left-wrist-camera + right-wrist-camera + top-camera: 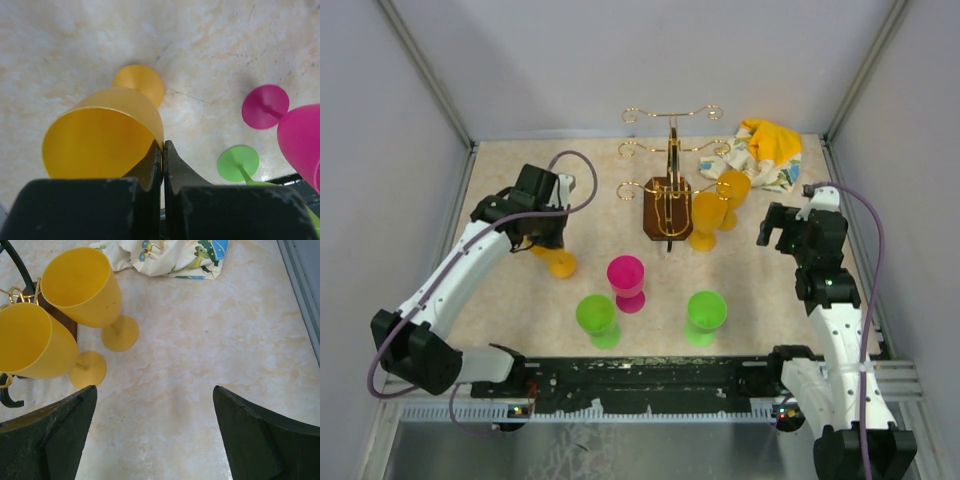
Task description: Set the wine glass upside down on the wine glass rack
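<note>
Barely begun: the left tool (pixel 162 148) clenches the rim of an orange wine glass (pixel 100 145) standing left of centre on the desk (pixel 760 290), the wine glass rack (pixel 669 170) at upper centre hangs nothing, and the right tool (pixel 154 390) is released.

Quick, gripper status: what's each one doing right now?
Left gripper: closed, pinching the rim of the orange glass.
Right gripper: wide open, holding nothing.
</note>
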### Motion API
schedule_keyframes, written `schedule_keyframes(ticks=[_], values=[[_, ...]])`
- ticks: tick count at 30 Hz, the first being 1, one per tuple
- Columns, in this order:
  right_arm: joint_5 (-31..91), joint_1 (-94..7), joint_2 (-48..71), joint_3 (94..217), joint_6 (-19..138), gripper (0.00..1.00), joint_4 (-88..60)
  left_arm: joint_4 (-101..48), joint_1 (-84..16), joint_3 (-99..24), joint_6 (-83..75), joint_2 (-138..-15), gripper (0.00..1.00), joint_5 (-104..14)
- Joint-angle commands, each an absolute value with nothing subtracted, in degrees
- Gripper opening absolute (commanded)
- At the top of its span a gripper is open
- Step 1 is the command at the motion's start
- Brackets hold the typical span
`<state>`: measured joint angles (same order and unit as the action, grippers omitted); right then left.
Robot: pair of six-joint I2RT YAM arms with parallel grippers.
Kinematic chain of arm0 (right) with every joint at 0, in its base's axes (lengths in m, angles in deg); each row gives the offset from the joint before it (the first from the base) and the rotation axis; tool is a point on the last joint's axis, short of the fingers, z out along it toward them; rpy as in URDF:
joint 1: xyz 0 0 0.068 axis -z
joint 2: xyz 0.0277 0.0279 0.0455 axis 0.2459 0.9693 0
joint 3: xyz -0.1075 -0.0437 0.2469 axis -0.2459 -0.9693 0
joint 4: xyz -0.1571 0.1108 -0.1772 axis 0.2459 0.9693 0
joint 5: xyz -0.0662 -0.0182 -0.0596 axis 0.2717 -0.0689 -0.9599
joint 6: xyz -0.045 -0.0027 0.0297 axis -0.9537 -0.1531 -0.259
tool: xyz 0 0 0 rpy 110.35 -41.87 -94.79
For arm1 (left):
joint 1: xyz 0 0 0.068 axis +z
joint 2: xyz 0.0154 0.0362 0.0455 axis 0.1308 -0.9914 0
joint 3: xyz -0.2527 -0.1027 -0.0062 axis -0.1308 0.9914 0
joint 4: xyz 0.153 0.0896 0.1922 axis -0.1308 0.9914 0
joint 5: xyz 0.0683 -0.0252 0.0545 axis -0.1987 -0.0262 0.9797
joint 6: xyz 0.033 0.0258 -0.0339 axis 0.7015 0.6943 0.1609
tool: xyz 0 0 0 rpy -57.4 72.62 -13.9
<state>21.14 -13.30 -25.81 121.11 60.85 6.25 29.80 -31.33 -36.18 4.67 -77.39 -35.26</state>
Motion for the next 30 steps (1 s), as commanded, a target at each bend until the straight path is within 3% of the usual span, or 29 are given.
schedule_keyframes(ticks=[1,13,21,30], values=[[21.39,-12.99,-26.39,123.04,61.36,0.99,4.36,26.68,-31.64,-43.32,4.56,-73.6,0.0,-26.27],[37.31,-13.0,-29.55,127.5,73.89,0.99,-1.96,-1.84,-32.34,-47.52,10.0,-63.15,0.0,-32.05],[49.45,-13.4,-28.81,125.28,93.58,0.97,-25.71,-38.76,-32.43,-28.24,1.51,-52.97,0.0,-40.48],[40.91,-31.18,-19.36,122.92,96.29,0.9,-49.51,-67.67,-32.52,-12.18,-21.87,-48.1,0.0,-46.37]])
